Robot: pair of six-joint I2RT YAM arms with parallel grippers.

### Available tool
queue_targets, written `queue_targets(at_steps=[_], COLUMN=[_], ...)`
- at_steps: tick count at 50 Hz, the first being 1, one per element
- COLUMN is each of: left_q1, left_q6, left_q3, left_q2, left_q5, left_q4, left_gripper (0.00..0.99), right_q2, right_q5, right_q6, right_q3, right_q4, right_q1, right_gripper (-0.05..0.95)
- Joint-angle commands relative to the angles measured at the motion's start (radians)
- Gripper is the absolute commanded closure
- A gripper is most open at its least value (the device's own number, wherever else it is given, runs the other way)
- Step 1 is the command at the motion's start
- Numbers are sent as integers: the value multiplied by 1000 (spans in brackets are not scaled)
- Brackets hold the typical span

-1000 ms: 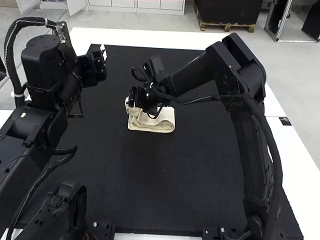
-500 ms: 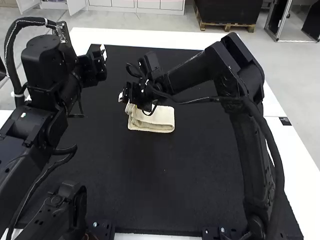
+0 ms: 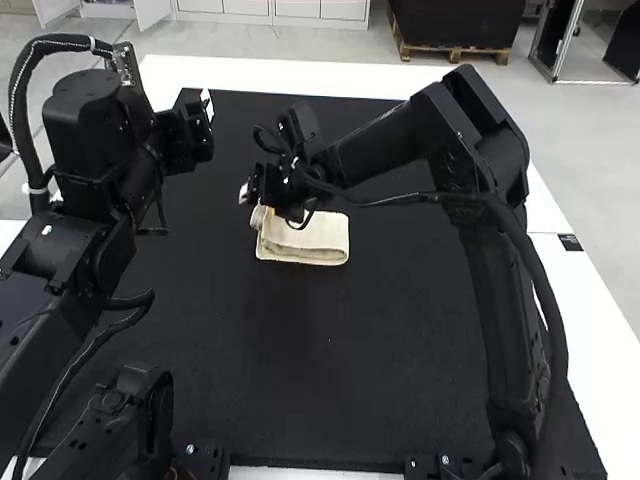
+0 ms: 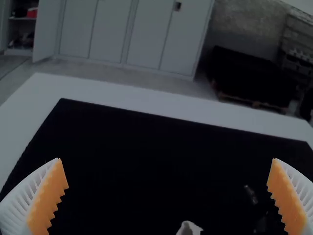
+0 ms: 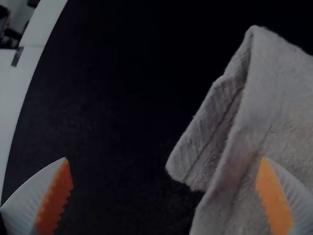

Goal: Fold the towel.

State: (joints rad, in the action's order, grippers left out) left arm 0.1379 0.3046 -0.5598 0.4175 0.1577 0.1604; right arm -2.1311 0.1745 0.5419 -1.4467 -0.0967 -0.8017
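Observation:
The cream towel (image 3: 312, 240) lies folded into a small layered rectangle on the black mat. At its left end, my right gripper (image 3: 257, 202) is just over the cloth. In the right wrist view, my right gripper (image 5: 165, 158) is open, one finger above the towel (image 5: 279, 107) and the other over bare mat; a narrow flap sticks out from under the top layer. My left gripper (image 3: 206, 106) is held up at the mat's far left, away from the cloth. The left wrist view has my left gripper (image 4: 167, 159) open with nothing between its fingers.
The black mat (image 3: 330, 370) covers most of the white table (image 3: 290, 75). My right arm (image 3: 480, 260) bends across above the mat's right side and the towel. The left arm (image 3: 95, 160) stands along the left edge.
My right gripper has shifted a little left and away from the towel's middle, and one white finger now shows beyond the cloth's left end. The left arm has stayed still.

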Motion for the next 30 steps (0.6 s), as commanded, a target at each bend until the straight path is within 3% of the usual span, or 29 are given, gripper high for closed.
queue_targets(at_steps=[1, 7, 10, 23, 30], left_q1=[9, 9, 9, 9, 9], left_q6=[8, 8, 8, 8, 8], left_q3=[-3, -3, -3, -3, -3], left_q2=[-14, -14, -14, -14, -14], left_q5=[6, 6, 6, 6, 6], left_q4=[-7, -7, -7, -7, -7], left_gripper=[34, 33, 34, 33, 34], right_q2=[37, 50, 59, 106, 146], right_q5=[-18, -18, -30, -70, -73], right_q6=[-8, -14, -14, -31, -37], right_q3=[12, 11, 11, 45, 100], right_q4=[-3, 0, 0, 2, -8], right_q1=[39, 38, 36, 38, 47], right_gripper=[43, 48, 107, 762, 890])
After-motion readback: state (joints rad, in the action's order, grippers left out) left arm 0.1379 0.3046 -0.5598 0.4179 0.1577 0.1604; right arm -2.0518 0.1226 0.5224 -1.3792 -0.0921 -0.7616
